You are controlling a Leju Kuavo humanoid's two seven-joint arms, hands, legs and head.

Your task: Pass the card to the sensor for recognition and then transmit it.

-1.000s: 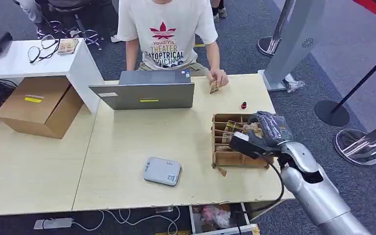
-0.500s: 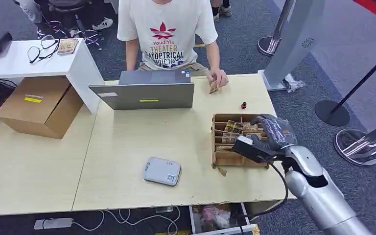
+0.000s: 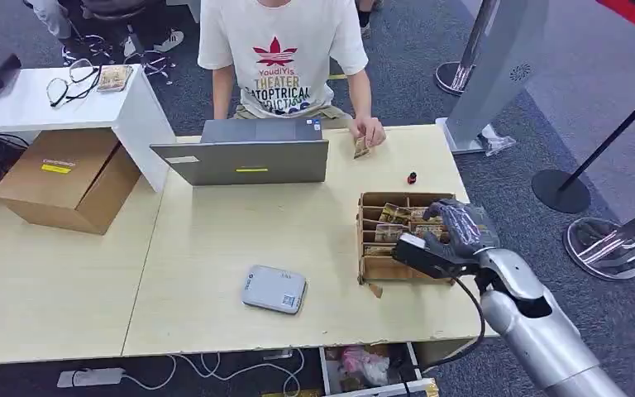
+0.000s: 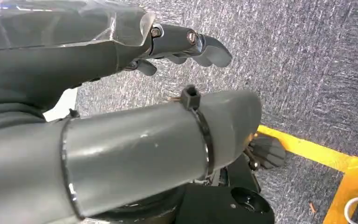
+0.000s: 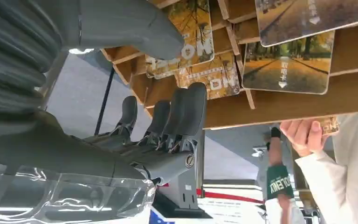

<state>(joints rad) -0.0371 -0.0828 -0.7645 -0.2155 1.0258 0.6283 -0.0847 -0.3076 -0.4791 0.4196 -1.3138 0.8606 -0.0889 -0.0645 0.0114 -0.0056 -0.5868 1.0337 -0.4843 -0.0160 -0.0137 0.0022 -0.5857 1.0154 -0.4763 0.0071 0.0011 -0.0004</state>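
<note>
A wooden card box [image 3: 378,267] stands on the right side of the light wooden table [image 3: 215,240], with several picture cards [image 3: 395,213] upright in its slots. My right hand [image 3: 455,230] hovers over the box's right part, fingers spread and holding nothing. In the right wrist view the thumb and fingers [image 5: 186,112] are apart just in front of the cards [image 5: 286,63]. The flat grey sensor [image 3: 274,289] lies left of the box near the front edge. My left hand [image 4: 121,46] hangs over grey carpet, fingers extended, empty.
A person in a white T-shirt [image 3: 277,58] sits behind a grey laptop [image 3: 244,157] and holds a card [image 3: 361,147] at the table's far edge. A small red object [image 3: 412,177] lies behind the box. A cardboard box [image 3: 66,178] and stanchion bases [image 3: 560,190] flank the table.
My right hand has shifted slightly right and toward the front edge over the card box. The cards, the sensor and the person have stayed put.
</note>
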